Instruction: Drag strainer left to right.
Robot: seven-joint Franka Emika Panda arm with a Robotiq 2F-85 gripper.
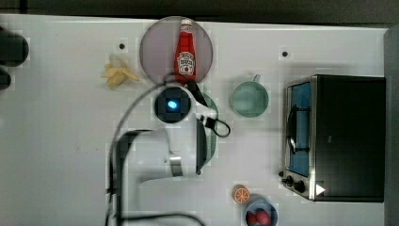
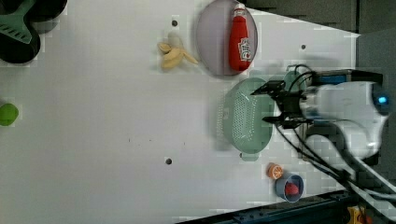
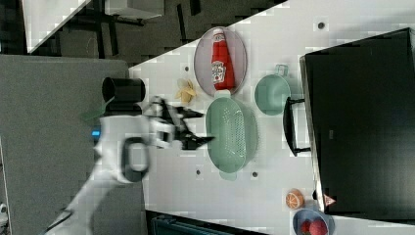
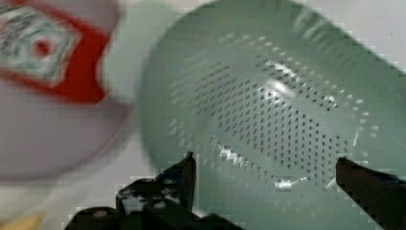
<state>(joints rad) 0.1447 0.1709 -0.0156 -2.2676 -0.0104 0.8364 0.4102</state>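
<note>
Left view shows the robot's gripper [image 2: 271,103] with its two black fingers spread wide apart and nothing between them. It hangs above the strainer [image 2: 245,116], near the rim on the left view's right. The strainer is pale green, oval, and full of little holes. It sits on the white table [image 2: 102,116], just beside a round grey plate [image 2: 212,37]. A red ketchup bottle [image 2: 239,39] lies on that plate. A peeled banana [image 2: 173,55] lies near the plate on the left view's left. In the right view, the fingers [image 3: 200,140] point at the strainer's rim and the strainer rests between the plate and a small table hole. A green mug [image 3: 272,93] stands close by, next to a black oven [image 3: 359,122]. An orange slice [image 3: 294,199] and a blue bowl [image 3: 313,223] with something red inside sit by the oven's corner. In the wrist view, the strainer's holey inside fills the space between the open fingers.
</note>
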